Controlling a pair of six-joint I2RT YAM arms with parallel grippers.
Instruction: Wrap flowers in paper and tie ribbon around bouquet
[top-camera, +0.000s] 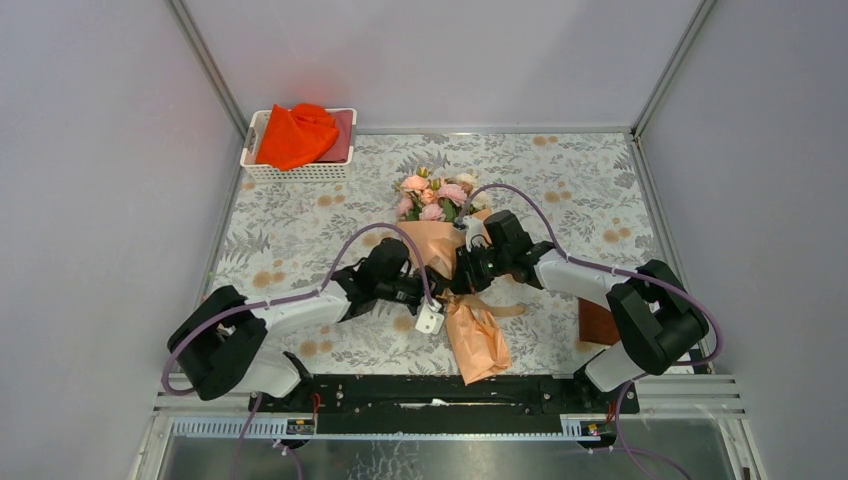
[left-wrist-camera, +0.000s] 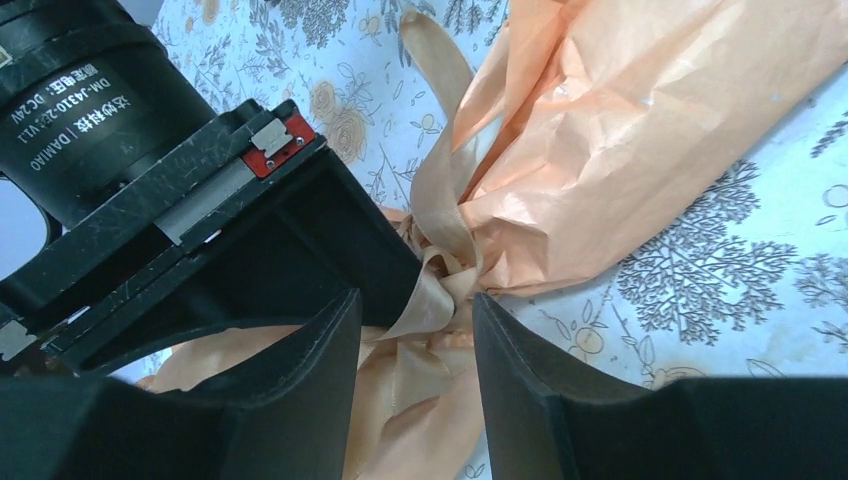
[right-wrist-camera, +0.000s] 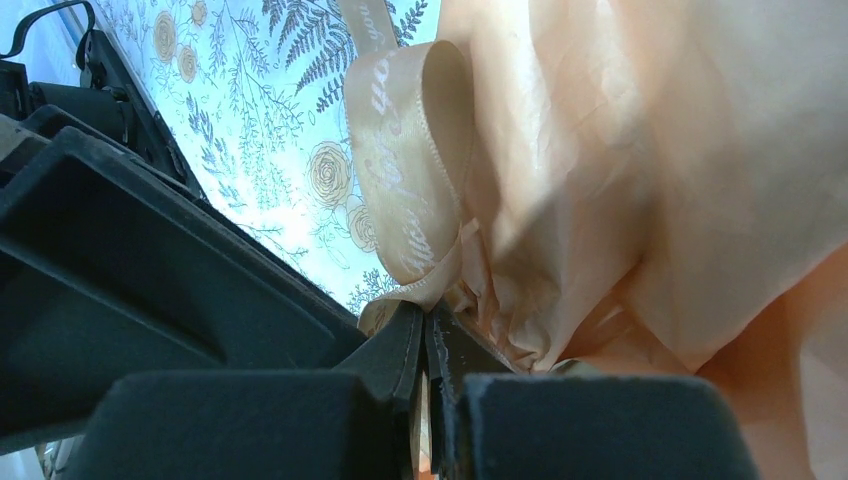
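On the mat (top-camera: 300, 230) lies one bouquet (top-camera: 478, 340) with one ribbon (left-wrist-camera: 432, 290) knotted round it; of two grippers, the left gripper (left-wrist-camera: 412, 312) stands released astride the ribbon, the right gripper (right-wrist-camera: 426, 335) clenched on it.

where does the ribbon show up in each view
Top external: ribbon just right of centre, a short tail trailing right.
Left wrist: centre, knotted just above the open left gripper.
Right wrist: loop at upper centre, running down into the shut right gripper.
Shared landmark: the peach paper beside it.
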